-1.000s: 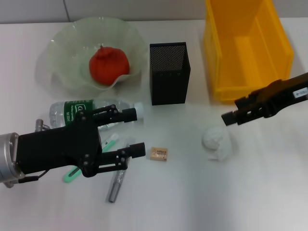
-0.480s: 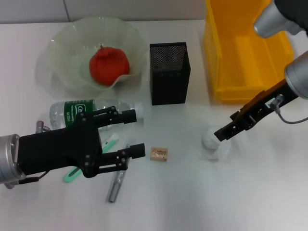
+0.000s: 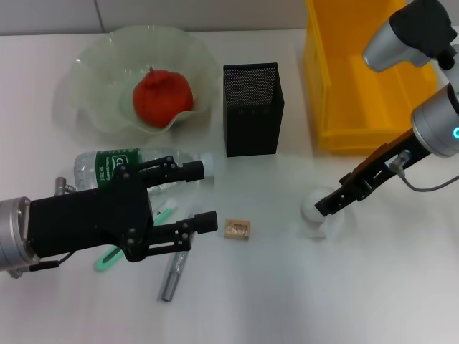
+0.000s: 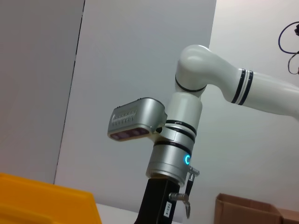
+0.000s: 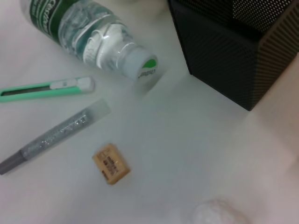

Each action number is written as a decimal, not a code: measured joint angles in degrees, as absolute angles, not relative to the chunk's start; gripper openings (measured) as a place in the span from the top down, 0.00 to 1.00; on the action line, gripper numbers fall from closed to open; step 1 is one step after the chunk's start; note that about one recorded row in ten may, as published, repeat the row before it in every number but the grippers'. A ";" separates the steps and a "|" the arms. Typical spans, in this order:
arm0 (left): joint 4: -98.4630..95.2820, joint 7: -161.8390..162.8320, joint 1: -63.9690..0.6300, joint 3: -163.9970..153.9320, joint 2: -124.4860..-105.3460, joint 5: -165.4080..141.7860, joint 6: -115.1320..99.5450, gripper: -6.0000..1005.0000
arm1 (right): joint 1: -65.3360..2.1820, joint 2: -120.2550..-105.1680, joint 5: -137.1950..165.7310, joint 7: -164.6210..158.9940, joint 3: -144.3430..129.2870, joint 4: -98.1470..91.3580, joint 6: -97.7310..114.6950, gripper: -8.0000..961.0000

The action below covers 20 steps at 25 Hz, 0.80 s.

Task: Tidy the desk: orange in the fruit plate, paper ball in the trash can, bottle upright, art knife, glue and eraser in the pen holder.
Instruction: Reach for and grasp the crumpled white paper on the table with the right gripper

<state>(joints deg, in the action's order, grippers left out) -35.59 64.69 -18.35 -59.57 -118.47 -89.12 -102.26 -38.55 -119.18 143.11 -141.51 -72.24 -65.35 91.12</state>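
Observation:
The orange [image 3: 162, 97] lies in the pale green fruit plate [image 3: 97, 68]. The bottle [image 3: 100, 163] lies on its side, also in the right wrist view [image 5: 88, 35]. My left gripper [image 3: 203, 196] is open and empty, hovering over the bottle's cap end, the green art knife [image 3: 107, 259] and the grey glue stick [image 3: 172, 276]. The tan eraser [image 3: 237, 229] lies just right of it. My right gripper [image 3: 328, 204] is right on top of the paper ball [image 3: 319, 223]. The black pen holder [image 3: 251, 107] and yellow trash can [image 3: 369, 72] stand behind.
The right wrist view shows the art knife [image 5: 46, 87], glue stick [image 5: 56, 137], eraser [image 5: 111, 163], pen holder [image 5: 233, 51] and the edge of the paper ball [image 5: 215, 214]. The left wrist view shows the right arm [image 4: 175, 154] and a cardboard box [image 4: 252, 210].
My right arm has swung down and to the left, from beside the trash can to the paper ball. The left arm has barely moved.

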 joint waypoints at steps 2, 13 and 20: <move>-35.59 64.68 -18.37 -59.59 -118.47 -89.12 -102.17 0.27 | -38.69 -119.21 143.12 -141.59 -73.02 -64.38 89.96 0.25; -35.11 64.65 -18.35 -59.59 -118.47 -89.12 -102.03 0.27 | -39.65 -119.35 143.05 -141.47 -73.80 -61.02 87.66 0.27; -34.98 64.60 -18.39 -59.59 -118.47 -89.12 -101.85 0.27 | -39.90 -119.36 142.95 -141.34 -74.97 -60.03 87.17 0.28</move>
<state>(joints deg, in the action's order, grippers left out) -34.98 64.60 -18.39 -59.59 -118.47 -89.12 -101.85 -39.90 -119.36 142.95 -141.34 -74.97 -60.03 87.17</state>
